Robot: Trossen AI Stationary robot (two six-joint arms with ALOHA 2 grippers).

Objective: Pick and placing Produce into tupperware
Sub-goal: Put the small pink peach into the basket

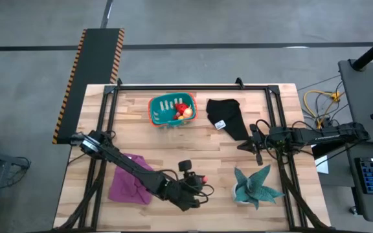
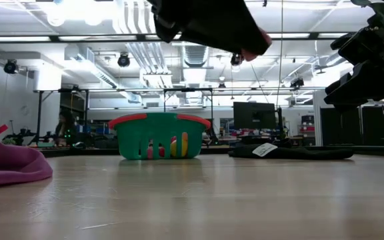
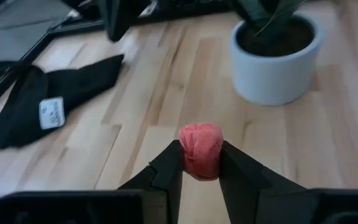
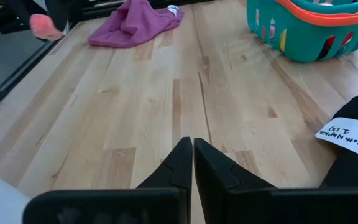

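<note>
The table (image 1: 193,139) is carrying the teal tupperware (image 1: 172,110) at its far edge, already holding a few red and yellow pieces of produce, with the black cloth (image 1: 228,118) lying just beside it, the purple cloth (image 1: 129,181) near the front left and the potted plant (image 1: 254,186) near the front right. The carrying step appears to be in hand: the left gripper (image 3: 201,163) is hanging above the front middle of the table, between the purple cloth and the plant, well apart from the tupperware. Its fingers are pinching narrow on a small pink-red produce piece (image 3: 200,149), which is sitting right between the two fingertips, touching both, with most of its rounded top showing above them and the bare wood beneath. The next move is likely calling for a sweep across the table toward the far edge, stopping over the tupperware's open top before letting go. The right gripper (image 4: 192,163) is waiting over the right side near the black cloth, its fingers pressed together on nothing
</note>
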